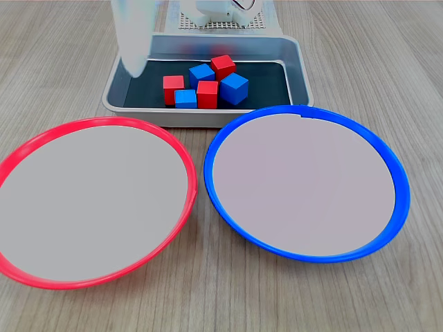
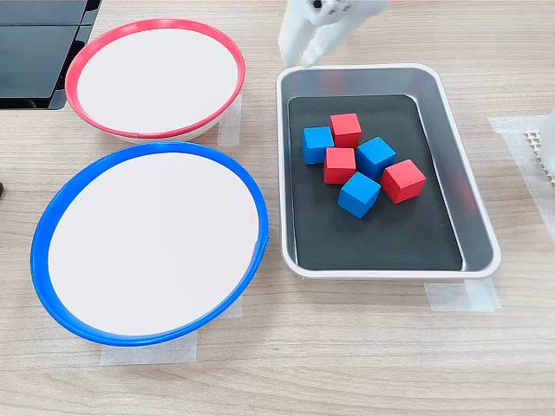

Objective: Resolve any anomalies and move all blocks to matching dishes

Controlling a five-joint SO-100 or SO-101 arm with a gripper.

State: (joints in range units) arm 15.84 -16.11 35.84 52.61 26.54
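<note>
wood table [image 1: 62,62] | tool [image 2: 305,54] slightly open, empty, over tray [image 2: 473,173] corner

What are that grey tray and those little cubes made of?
The tray looks like brushed metal: silvery walls with a soft sheen, and a matte black liner inside. The cubes look like painted wood or hard plastic, glossy red and blue with crisp edges; which one is unclear.

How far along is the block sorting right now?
Nothing is sorted yet: the red-rimmed dish and blue-rimmed dish hold no blocks. All six blocks sit clustered in the metal tray. The gripper hangs over one tray corner, holding nothing.
</note>
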